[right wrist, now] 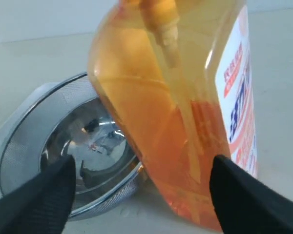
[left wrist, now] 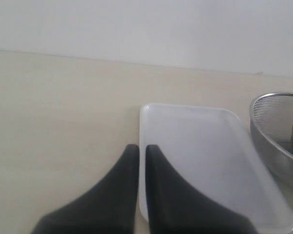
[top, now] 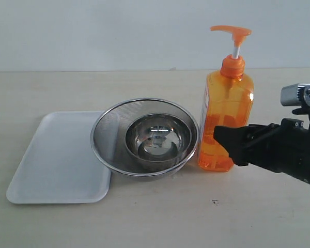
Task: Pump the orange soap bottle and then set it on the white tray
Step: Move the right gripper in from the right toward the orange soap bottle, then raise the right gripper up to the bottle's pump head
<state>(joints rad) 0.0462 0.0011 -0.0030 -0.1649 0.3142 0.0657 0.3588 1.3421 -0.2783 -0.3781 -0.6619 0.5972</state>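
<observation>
Reaching for the bottle (top: 226, 111), upright beside the strainer (top: 106, 135), the right gripper (top: 228, 142) sits at its middle; left gripper (left wrist: 138, 149) hangs pinched together, empty, over the tray (left wrist: 205, 161) edge; right jaws gape astride the bottle, gripping nothing; pumping seems undone, so next likely a square squeeze.

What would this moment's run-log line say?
right gripper: open, at orange soap bottle | left gripper: shut, near white tray | bottle: upright beside strainer, off tray

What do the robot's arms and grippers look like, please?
The left gripper and the right gripper are both matte black, each with two tapering, wedge-shaped fingers. The right arm is black too, with a silver-grey metal fitting on top.
</observation>
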